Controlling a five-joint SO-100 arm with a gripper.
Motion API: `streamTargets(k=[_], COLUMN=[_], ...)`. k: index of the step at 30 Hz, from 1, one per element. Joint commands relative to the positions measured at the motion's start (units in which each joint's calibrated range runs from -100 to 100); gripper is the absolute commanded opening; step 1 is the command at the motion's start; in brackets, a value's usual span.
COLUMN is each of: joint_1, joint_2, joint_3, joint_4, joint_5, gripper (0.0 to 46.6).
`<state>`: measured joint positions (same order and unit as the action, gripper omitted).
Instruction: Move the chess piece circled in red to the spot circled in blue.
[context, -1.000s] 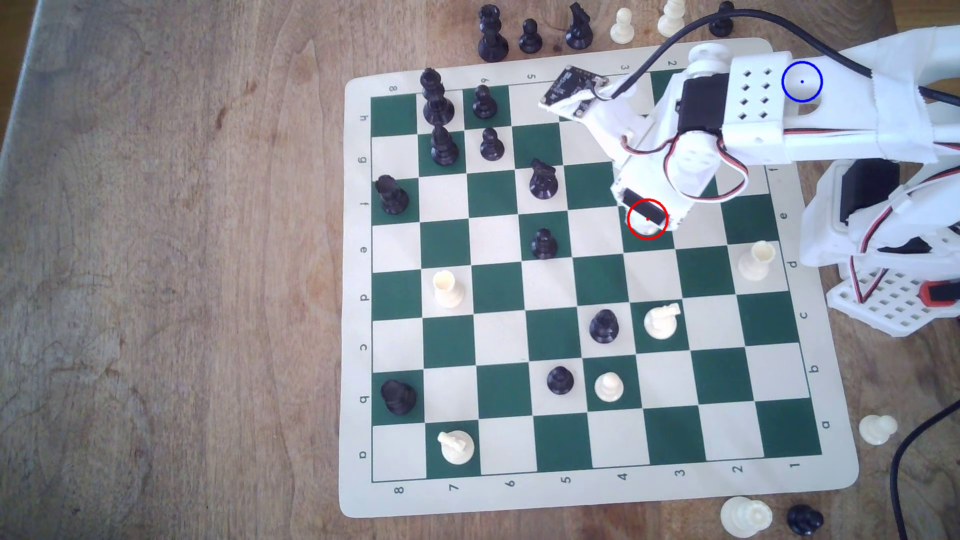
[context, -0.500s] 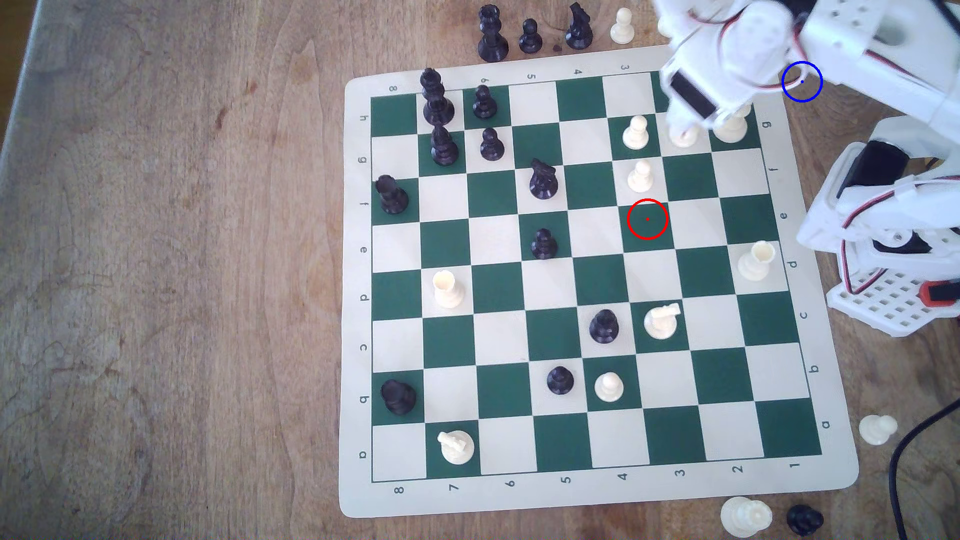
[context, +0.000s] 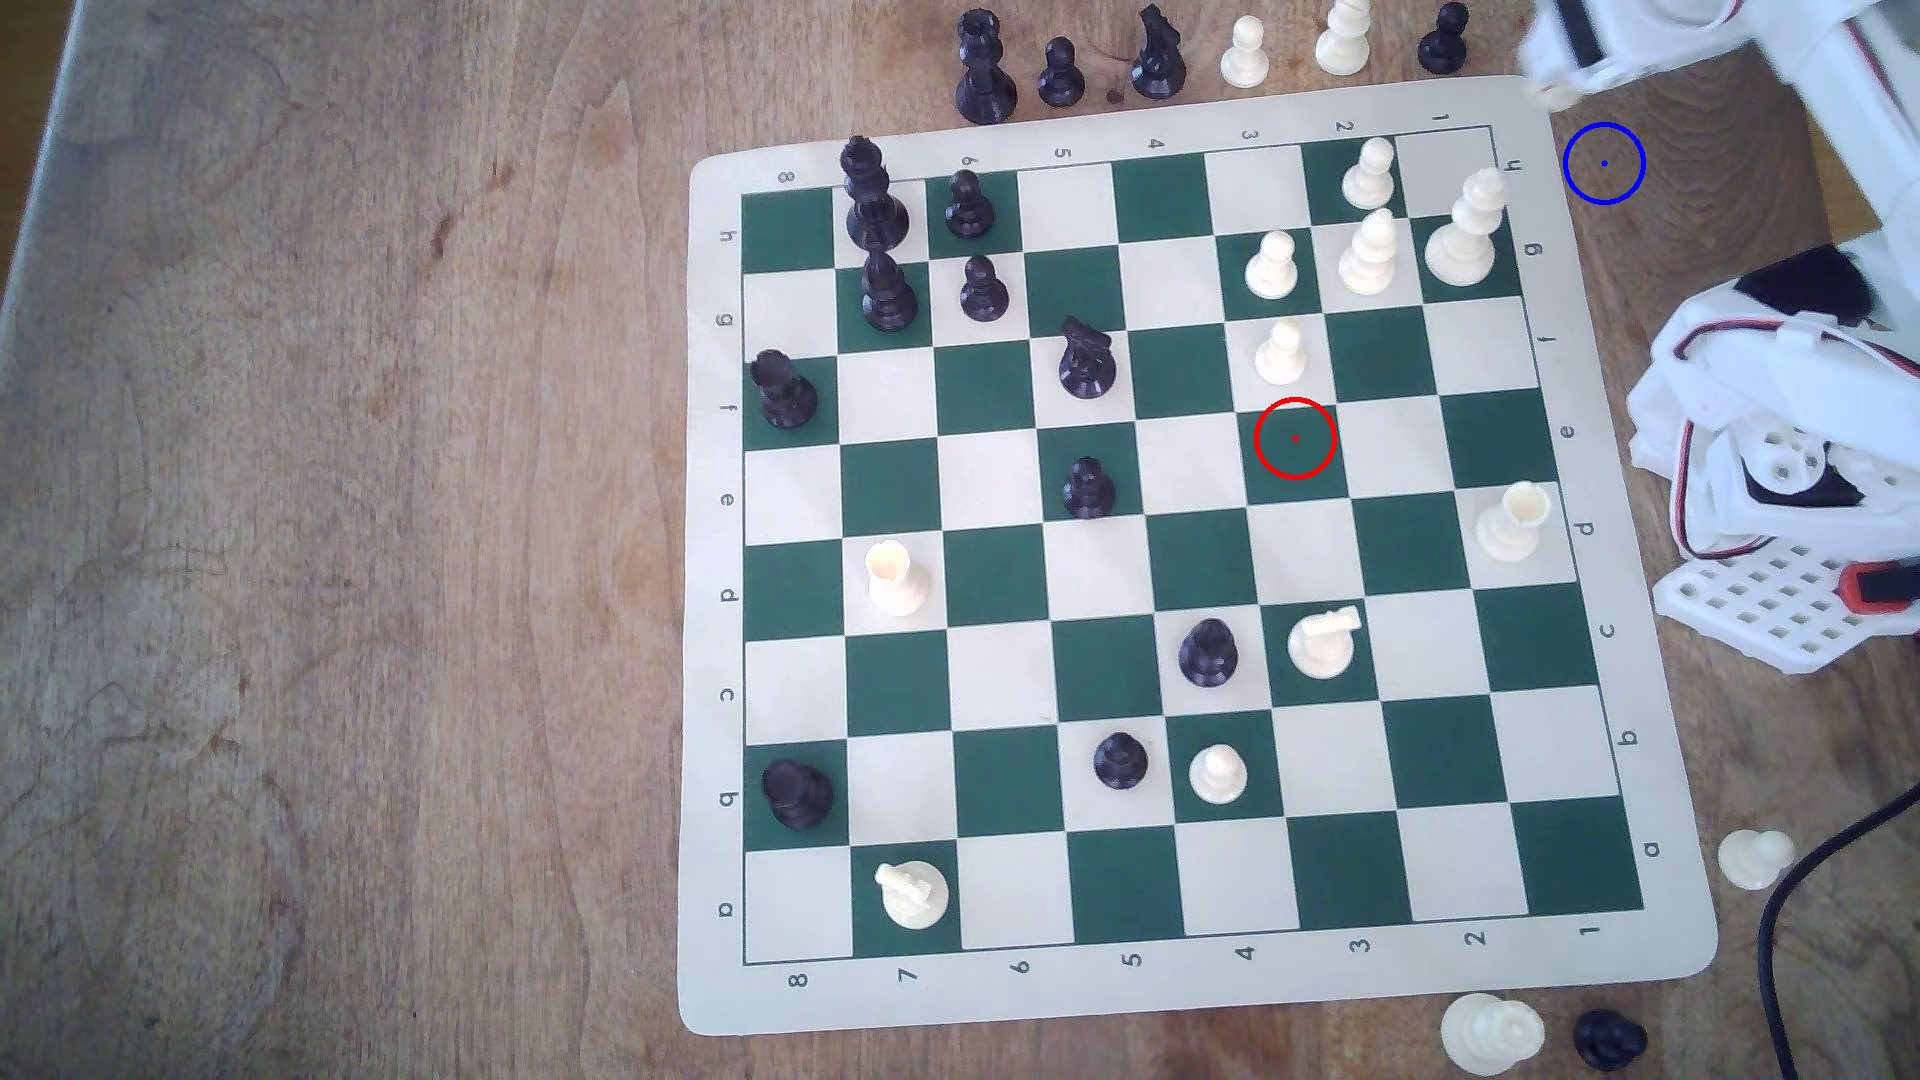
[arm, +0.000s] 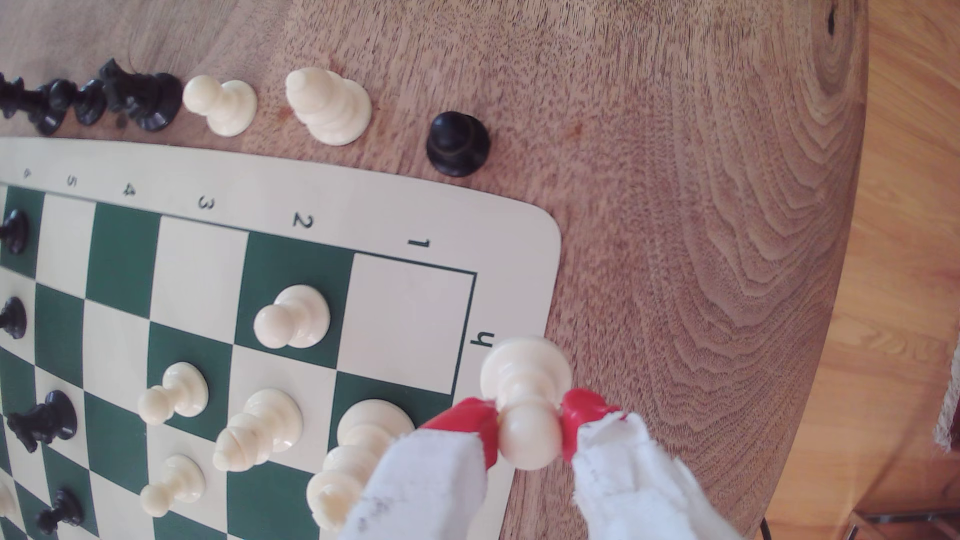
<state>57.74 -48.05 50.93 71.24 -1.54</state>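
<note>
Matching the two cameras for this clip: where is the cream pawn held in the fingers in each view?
Exterior view: the cream pawn peeks out blurred under the gripper near the top right, just off the board's h1 corner, above the blue circle.
Wrist view: the pawn is pinched at its head between the red-tipped fingers, its base by the printed "h".
Shared landmark: the h1 corner.

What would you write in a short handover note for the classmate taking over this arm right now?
Gripper: shut on the pawn, red fingertips pinching it just under its head.
Pawn: lifted, hanging by the board corner near the "h" label.
Done: pawn taken off the red-ringed square.
Left: carry it over the blue circle on bare table, lower it, open, pull away.
</note>
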Motion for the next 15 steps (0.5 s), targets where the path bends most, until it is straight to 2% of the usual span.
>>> streamTargets(k=[1, 15], joint_1=[3.5, 6.4], joint_2=[2.9, 11.1], joint_3=[0.3, -1.2], joint_4=[-3.5, -4.8], joint_5=[1.2, 3.2], gripper=[0.3, 0.3])
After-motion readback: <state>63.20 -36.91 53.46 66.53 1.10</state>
